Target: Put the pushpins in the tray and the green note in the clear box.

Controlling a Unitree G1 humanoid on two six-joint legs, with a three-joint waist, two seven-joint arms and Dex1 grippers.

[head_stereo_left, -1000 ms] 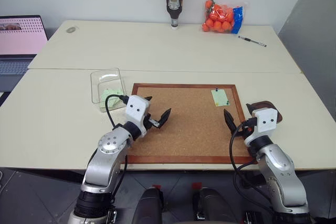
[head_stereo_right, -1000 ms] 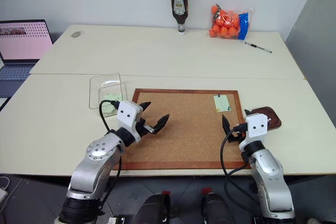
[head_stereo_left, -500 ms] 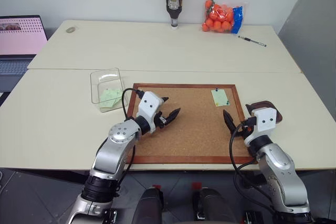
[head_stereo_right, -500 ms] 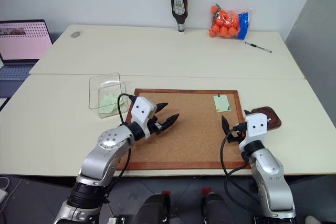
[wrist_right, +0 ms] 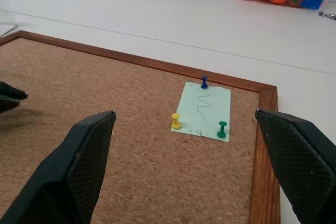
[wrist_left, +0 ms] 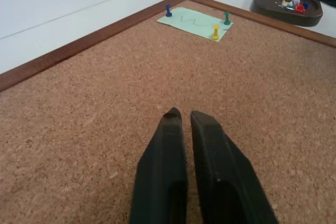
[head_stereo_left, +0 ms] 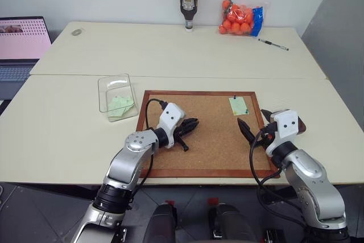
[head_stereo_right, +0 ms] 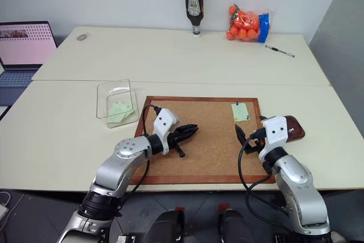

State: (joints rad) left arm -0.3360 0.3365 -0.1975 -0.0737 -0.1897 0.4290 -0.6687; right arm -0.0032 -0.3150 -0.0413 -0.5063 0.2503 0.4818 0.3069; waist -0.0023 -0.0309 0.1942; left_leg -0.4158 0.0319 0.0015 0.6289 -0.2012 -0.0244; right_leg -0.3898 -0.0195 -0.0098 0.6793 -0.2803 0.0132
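Observation:
A pale-green note point(wrist_right: 203, 109) is pinned near the cork board's far right corner by a blue point(wrist_right: 204, 82), a yellow point(wrist_right: 176, 121) and a green pushpin point(wrist_right: 222, 129). The dark tray point(wrist_left: 286, 7) sits just off the board's right edge and holds several pushpins. The clear box point(head_stereo_left: 116, 92) stands left of the board with a green slip point(head_stereo_left: 120, 106) inside. My left gripper point(head_stereo_left: 193, 123) is shut and empty, low over the board's middle. My right gripper point(head_stereo_left: 254, 120) is open by the board's right edge, facing the pinned note, with the tray just behind it.
The wood-framed cork board point(head_stereo_left: 170, 172) lies at the table's front. A laptop point(head_stereo_left: 21, 44) stands at the far left. A sauce bottle point(head_stereo_left: 188, 1), a bag of oranges point(head_stereo_left: 242, 18) and a pen point(head_stereo_left: 273, 44) line the back of the table.
My left gripper has moved right, away from the clear box and out over the cork board, and has gone from open to shut. The right gripper stays open, nearly in place.

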